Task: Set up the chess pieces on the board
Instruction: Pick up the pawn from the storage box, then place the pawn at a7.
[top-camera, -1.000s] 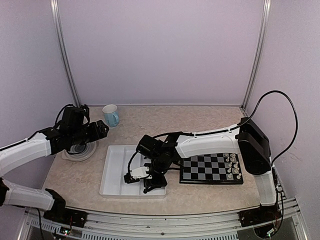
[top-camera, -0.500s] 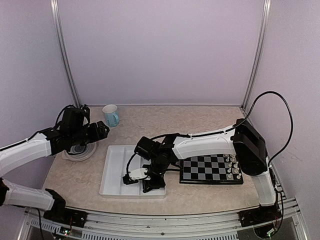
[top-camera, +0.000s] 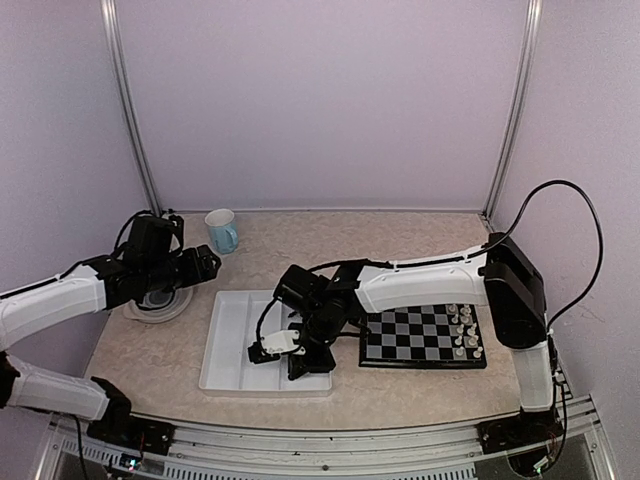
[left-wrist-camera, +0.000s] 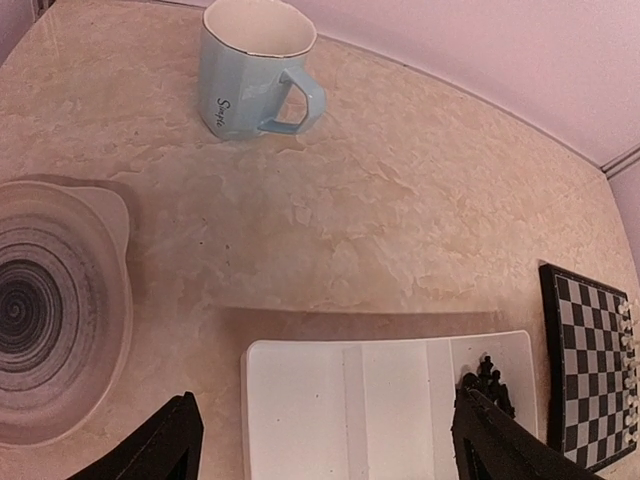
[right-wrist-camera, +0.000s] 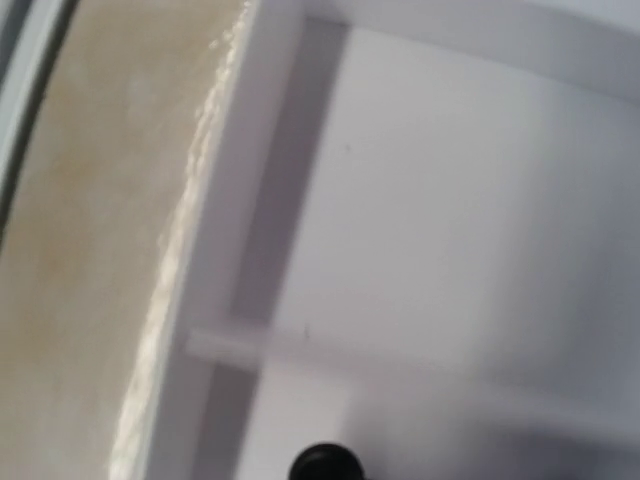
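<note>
The board (top-camera: 420, 338), black and pale grey checks, lies right of the white tray (top-camera: 235, 345). Tiny white pieces (top-camera: 463, 330) stand along its right side. My right gripper (top-camera: 303, 360) is low over the tray's near right compartment. Its wrist view is blurred and shows only part of the tray, the table top and a small black round thing (right-wrist-camera: 325, 463) at the bottom edge; its fingers do not show. A few black chess pieces (left-wrist-camera: 490, 378) stand in the tray's right compartment (left-wrist-camera: 390, 400). My left gripper (left-wrist-camera: 325, 450) is wide open and empty, raised to the left of the tray.
A pale blue mug (top-camera: 222, 231) stands at the back left, also in the left wrist view (left-wrist-camera: 255, 65). A round grey ribbed dish (top-camera: 157, 300) lies left of the tray. The board (left-wrist-camera: 590, 370) shows at the right edge of the left wrist view.
My right gripper has shifted slightly over the tray's near right corner. The left arm has barely moved.
</note>
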